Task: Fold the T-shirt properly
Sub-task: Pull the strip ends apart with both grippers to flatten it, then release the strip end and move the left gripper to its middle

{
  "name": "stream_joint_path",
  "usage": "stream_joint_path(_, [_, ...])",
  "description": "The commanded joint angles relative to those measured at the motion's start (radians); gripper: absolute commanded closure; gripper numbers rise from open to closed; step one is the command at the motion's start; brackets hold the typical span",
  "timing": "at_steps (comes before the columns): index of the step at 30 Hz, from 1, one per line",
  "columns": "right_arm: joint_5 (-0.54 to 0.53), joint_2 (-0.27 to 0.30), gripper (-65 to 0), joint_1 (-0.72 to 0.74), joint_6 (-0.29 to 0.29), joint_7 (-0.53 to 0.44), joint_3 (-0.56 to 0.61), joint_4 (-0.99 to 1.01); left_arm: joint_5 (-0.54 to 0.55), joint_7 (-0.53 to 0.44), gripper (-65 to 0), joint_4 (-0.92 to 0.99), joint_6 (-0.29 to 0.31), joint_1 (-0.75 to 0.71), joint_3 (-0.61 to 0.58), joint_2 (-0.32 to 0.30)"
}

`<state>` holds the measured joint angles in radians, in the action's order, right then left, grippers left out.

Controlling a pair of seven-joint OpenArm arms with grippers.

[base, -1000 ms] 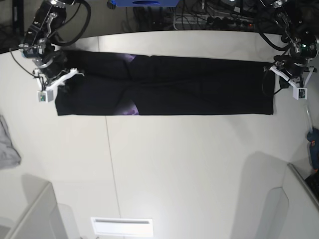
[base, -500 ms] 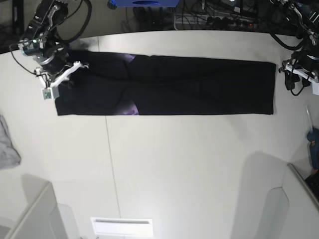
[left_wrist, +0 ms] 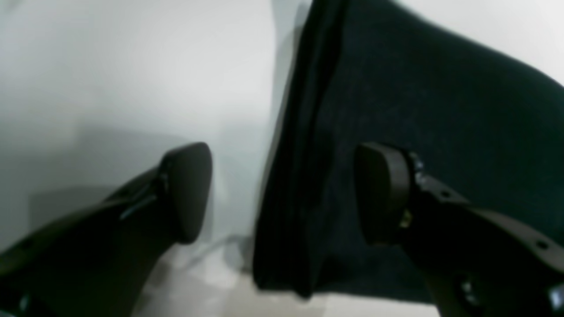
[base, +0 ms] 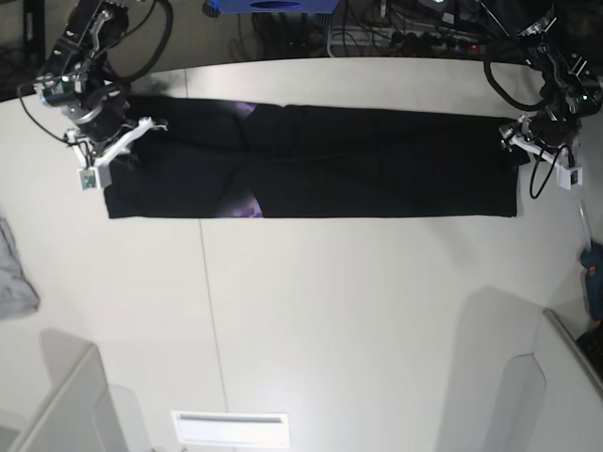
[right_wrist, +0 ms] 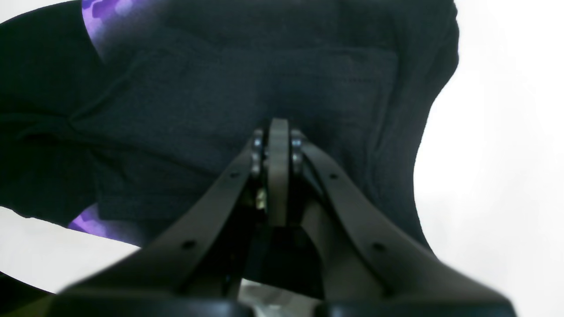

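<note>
The T-shirt is black all over, with small patches of purple print showing at its folds. It lies on a white table. A grey cloth sits at the table's edge. The left claw and the right claw are both dark grey-black.

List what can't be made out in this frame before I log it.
- T-shirt print: base view shows only purple slivers; the folded black cloth covers the rest.
- Right gripper: right wrist view shows it shut, but the fingers hide whether any cloth is pinched.
- Left gripper: left wrist view is blurred; open, astride the shirt's edge, but height above it is unclear.
- Grey cloth: cut off by the base view's left edge.
</note>
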<state>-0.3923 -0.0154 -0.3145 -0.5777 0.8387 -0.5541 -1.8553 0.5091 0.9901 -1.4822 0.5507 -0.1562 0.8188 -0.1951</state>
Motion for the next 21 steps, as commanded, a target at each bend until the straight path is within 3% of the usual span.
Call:
stream_joint_path(1, [-0.017,0.009,0.0,-0.004,-0.009,-0.019,-0.002,-0.02,0.015,-0.014,-47.1,0.005,0.002,0.011,0.003,-0.019])
stream_joint_path(6, [-0.017,0.009,0.0,-0.004,-0.009,-0.02,-0.002,-0.02,0.015,-0.014,-46.7,0.068,0.002,0.027,-0.025,-0.017])
stream_joint_path(7, [-0.017,0.009,0.0,-0.004,-0.009,-0.02,-0.002,-0.02,0.015,-0.014,-44.3,0.071,0.002,0.027,-0.046,-0.019])
stream_joint_path(9, [-0.017,0.009,0.0,-0.004,-0.009,-0.02,-0.002,-0.02,0.015,-0.014,-35.9,0.088,0.002,0.027,-0.066,-0.019])
stream_joint_path(12, [-0.017,0.009,0.0,-0.004,-0.009,-0.02,-0.002,-0.02,0.015,-0.018,-16.9,0.131,0.002,0.03,-0.071,-0.034])
stream_joint_path(14, [-0.017,0.007,0.0,-0.005,-0.009,-0.02,-0.002,-0.02,0.015,-0.066,-3.6,0.142,0.002,0.027,-0.074,-0.04])
stream_joint_path(15, [-0.017,0.007,0.0,-0.005,-0.009,-0.02,-0.002,-0.02,0.015,-0.09,0.0,0.142,0.002,0.019,-0.074,-0.042])
stream_joint_path(21, [-0.017,0.007,0.0,-0.005,-0.009,-0.02,-0.002,-0.02,0.015,-0.15,0.0,0.139,-0.001,-0.013,-0.074,-0.079])
